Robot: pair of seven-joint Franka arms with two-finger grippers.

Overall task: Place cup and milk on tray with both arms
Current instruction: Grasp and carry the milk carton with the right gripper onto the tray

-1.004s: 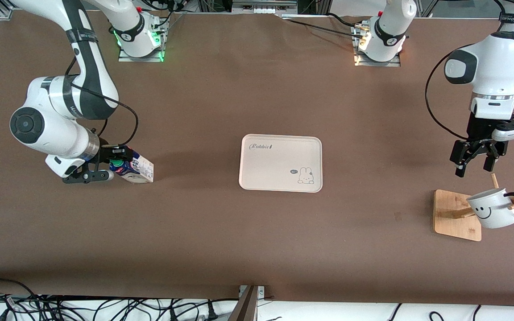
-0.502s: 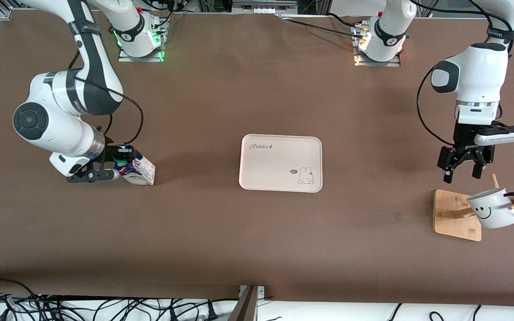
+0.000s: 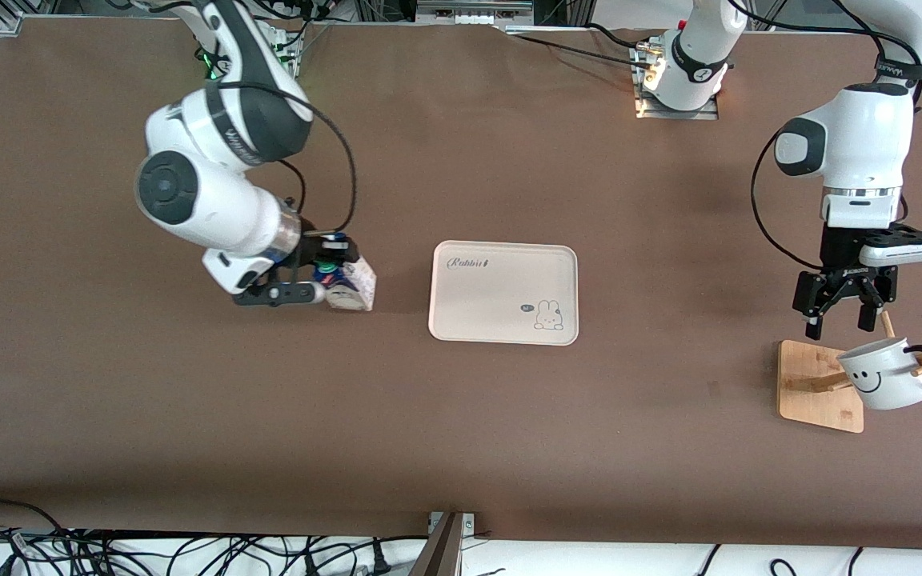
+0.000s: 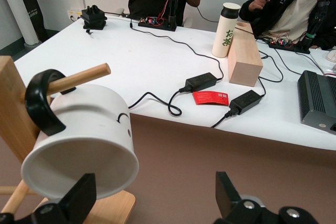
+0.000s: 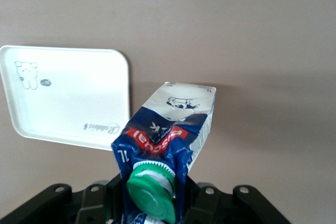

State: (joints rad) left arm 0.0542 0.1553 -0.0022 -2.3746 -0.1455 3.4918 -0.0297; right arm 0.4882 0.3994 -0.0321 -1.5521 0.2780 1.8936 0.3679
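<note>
Milk [image 3: 346, 282] sits clamped in your right gripper [image 3: 325, 272], over bare table just beside the tray [image 3: 503, 292], toward the right arm's end. Your left gripper [image 3: 839, 310], fingers apart, hovers by the cup [image 3: 885, 372] hung on the wooden rack [image 3: 819, 386]. The carton's lower end is in view.

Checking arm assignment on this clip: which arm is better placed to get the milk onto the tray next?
The right arm. Its pincer is shut on the milk right beside the tray. The left pincer is open over the rack holding the cup.
</note>
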